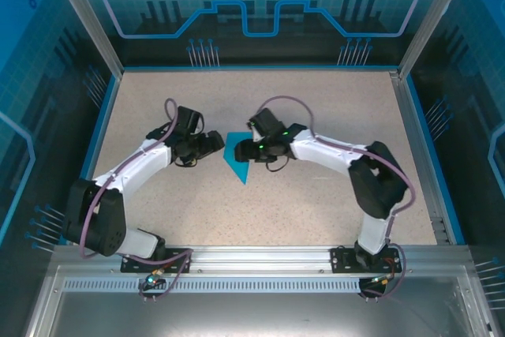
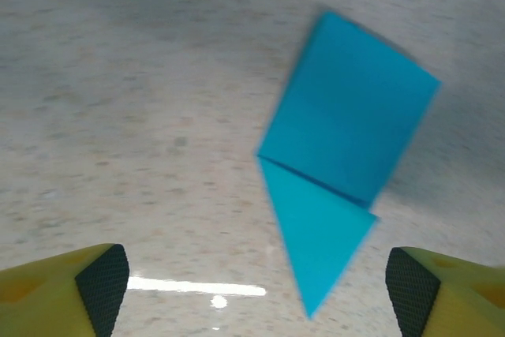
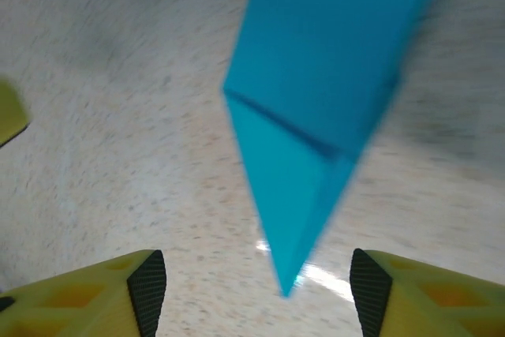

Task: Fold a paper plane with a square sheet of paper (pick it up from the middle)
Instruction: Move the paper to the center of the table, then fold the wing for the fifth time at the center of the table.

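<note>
The sheet of paper (image 1: pixel 239 162) is bright blue and folded into a narrow shape with a triangular pointed end, on the speckled table between the two arms. My left gripper (image 1: pixel 215 146) is just left of it, and in the left wrist view the gripper (image 2: pixel 256 290) is open, with the paper (image 2: pixel 339 140) ahead and its tip pointing toward the gap. My right gripper (image 1: pixel 246 151) hovers over the paper's right side. In the right wrist view the gripper (image 3: pixel 256 293) is open too, and the paper (image 3: pixel 323 100) points down between the pads (image 3: pixel 148 293) without touching them.
The beige table (image 1: pixel 260 219) is bounded by blue side walls and a metal rail (image 1: pixel 260 256) at the near edge. A yellow finger of the other gripper (image 3: pixel 9 112) shows at the left edge of the right wrist view.
</note>
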Controlling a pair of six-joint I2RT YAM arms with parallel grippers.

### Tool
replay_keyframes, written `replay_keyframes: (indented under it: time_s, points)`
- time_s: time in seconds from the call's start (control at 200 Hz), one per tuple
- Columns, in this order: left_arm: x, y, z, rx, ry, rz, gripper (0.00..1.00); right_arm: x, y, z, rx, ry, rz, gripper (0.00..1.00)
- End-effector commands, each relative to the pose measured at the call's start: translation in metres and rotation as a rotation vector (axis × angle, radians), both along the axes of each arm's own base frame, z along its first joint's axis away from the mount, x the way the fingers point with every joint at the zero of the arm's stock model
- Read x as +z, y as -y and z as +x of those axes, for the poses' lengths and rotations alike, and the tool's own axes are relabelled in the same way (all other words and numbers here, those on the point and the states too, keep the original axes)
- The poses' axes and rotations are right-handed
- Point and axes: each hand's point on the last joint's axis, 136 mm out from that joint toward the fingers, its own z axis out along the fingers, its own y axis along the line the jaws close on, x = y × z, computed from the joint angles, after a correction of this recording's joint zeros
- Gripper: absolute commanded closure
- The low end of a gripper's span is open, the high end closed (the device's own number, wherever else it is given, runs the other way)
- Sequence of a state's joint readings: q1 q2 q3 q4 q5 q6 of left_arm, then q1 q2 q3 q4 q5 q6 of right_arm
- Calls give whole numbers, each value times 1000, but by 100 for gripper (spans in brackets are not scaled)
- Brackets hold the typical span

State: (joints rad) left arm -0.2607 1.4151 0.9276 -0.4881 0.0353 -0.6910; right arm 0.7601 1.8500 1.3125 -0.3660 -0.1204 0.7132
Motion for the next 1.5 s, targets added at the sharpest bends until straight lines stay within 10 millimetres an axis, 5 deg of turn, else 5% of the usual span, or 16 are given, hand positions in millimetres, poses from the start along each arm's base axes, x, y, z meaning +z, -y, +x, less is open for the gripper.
replay_keyframes:
  time_s: [0.0, 0.165, 0.42, 0.615, 0.75, 0.88, 1.166, 1.496]
  points:
    - [2, -16, -5, 87, 9, -26, 9, -10, -25, -10, 31, -57, -9, 39]
    - [-5, -36, -13, 150, -1, -24, 8, -32, -33, -9, 24, -98, -57, 45]
    - [-7, -33, -11, 135, -10, -39, 7, -64, -22, -20, 58, -176, -153, 46]
    - [-7, -26, -8, 108, -11, -67, 7, -77, 10, -28, 166, -174, -255, 46]
    - [-7, -20, -5, 82, -12, -88, 7, -84, 53, -30, 308, -138, -393, 46]
    - [-7, -14, -4, 64, -12, -115, 7, -72, 80, -29, 356, -114, -393, 46]
    - [-6, 6, -4, 35, -2, -166, 7, 3, 48, -2, 183, 53, -75, 46]
    - [-10, 45, -2, -20, 0, -287, 8, -28, 43, 14, 2, -43, -37, 54]
